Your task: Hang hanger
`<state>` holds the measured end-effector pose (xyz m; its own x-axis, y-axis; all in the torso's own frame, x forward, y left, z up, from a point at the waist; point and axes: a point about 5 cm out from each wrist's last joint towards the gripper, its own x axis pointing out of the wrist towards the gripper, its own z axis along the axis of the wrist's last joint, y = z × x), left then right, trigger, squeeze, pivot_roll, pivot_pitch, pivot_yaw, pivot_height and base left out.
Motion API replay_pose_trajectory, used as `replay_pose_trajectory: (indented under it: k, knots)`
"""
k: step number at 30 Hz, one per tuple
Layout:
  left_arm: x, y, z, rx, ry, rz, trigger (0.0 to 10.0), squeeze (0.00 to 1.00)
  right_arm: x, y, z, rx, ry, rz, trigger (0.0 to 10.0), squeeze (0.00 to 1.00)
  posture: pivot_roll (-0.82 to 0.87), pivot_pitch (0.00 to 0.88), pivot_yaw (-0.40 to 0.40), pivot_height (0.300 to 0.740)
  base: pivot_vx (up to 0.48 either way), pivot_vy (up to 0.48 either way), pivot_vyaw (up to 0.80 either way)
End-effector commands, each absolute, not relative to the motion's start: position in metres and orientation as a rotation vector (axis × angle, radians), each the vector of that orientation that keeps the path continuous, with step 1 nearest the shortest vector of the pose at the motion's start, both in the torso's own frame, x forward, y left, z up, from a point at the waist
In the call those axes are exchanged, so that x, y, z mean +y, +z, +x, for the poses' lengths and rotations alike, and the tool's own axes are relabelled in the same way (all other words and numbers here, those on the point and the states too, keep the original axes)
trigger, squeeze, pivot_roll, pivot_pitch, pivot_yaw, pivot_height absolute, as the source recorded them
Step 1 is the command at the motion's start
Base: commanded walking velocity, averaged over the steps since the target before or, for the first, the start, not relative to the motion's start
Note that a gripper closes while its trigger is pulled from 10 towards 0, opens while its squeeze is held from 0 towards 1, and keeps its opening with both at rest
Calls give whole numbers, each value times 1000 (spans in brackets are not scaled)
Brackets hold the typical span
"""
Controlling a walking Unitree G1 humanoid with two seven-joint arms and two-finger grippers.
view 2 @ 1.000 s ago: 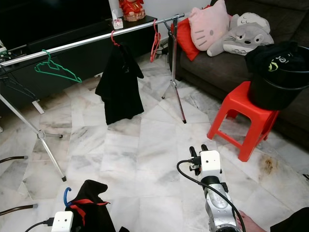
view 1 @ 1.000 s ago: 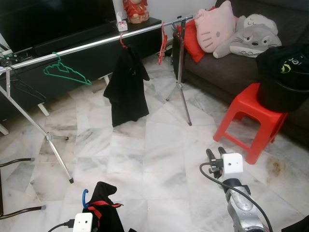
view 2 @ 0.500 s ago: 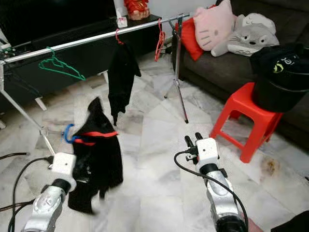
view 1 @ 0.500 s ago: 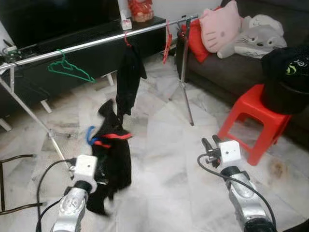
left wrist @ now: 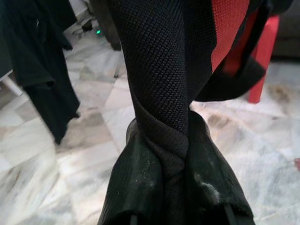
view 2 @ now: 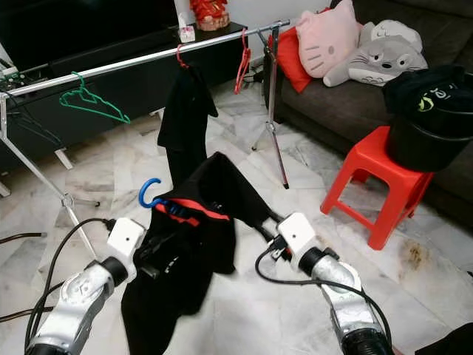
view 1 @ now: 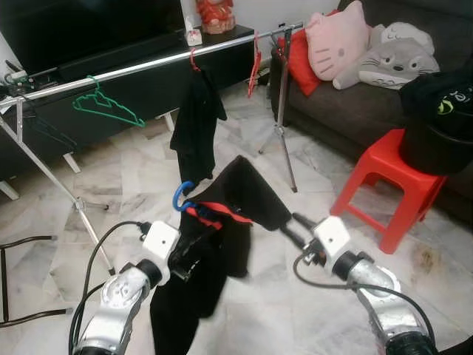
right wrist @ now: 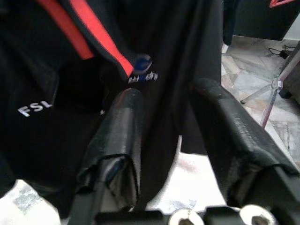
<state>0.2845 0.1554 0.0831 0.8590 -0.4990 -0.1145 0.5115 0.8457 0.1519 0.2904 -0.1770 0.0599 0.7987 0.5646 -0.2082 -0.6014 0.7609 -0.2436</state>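
The left gripper (view 1: 181, 259), pinching the shirt (view 1: 214, 244) on its blue hanger (view 1: 182, 198), has lifted it higher, the right gripper (right wrist: 173, 122) has come in spread just short of the cloth, so hanging it on the rail (view 1: 140, 68) looks close.

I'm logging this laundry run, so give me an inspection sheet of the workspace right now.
Surface: marble floor.
Job's things: black shirt on blue hanger, held up short of the rail; rail carries green hanger, red hanger and a hung black garment.
Clutter: red stool bearing black bucket.
Grippers: left gripper shut on the shirt; right gripper open, fabric just beyond its fingertips.
Cables: black cable looping off the left arm.
Surroundings: sofa with plush cushions.
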Motion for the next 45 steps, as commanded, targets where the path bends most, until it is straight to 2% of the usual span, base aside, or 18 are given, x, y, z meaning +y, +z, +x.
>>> replay_pose_trajectory:
  k: [1, 8, 10, 11, 12, 26, 27, 28, 45]
  knots:
    - [147, 104, 291, 1, -564, 165, 10000, 0, -179, 68, 295, 97, 607, -313, 10000, 1000, -180, 0, 77, 732, 0, 0, 0]
    - [131, 117, 287, -1, -659, 156, 10000, 0, -178, 70, 294, 94, 620, -279, 10000, 1000, -181, 0, 79, 732, 0, 0, 0]
    - [118, 124, 283, -10, -744, 161, 10000, 0, -174, 69, 294, 78, 601, -298, 10000, 1000, -177, 0, 83, 732, 0, 0, 0]
    - [112, 127, 280, -14, -781, 159, 10000, 0, -173, 69, 294, 70, 591, -310, 10000, 851, -176, 0, 84, 732, 0, 0, 0]
    - [107, 131, 277, -12, -815, 152, 10000, 0, -172, 69, 294, 61, 582, -320, 10000, 0, -176, 0, 85, 732, 0, 0, 0]
    - [97, 139, 268, 16, -891, 145, 10000, 0, -170, 72, 301, 40, 540, -346, 10000, 0, -170, 0, 86, 732, 0, 0, 0]
    - [97, 139, 268, 14, -889, 149, 10000, 0, -170, 73, 301, 32, 534, -346, 8706, 0, -170, 0, 86, 732, 0, 0, 0]
    - [97, 139, 268, 14, -888, 149, 10000, 0, -170, 74, 301, 29, 530, -342, 0, 0, -170, 0, 86, 732, 0, 0, 0]
    - [98, 141, 269, 15, -873, 155, 10000, 0, -167, 75, 303, 15, 526, -350, 0, 0, -170, 0, 84, 732, 0, 0, 0]
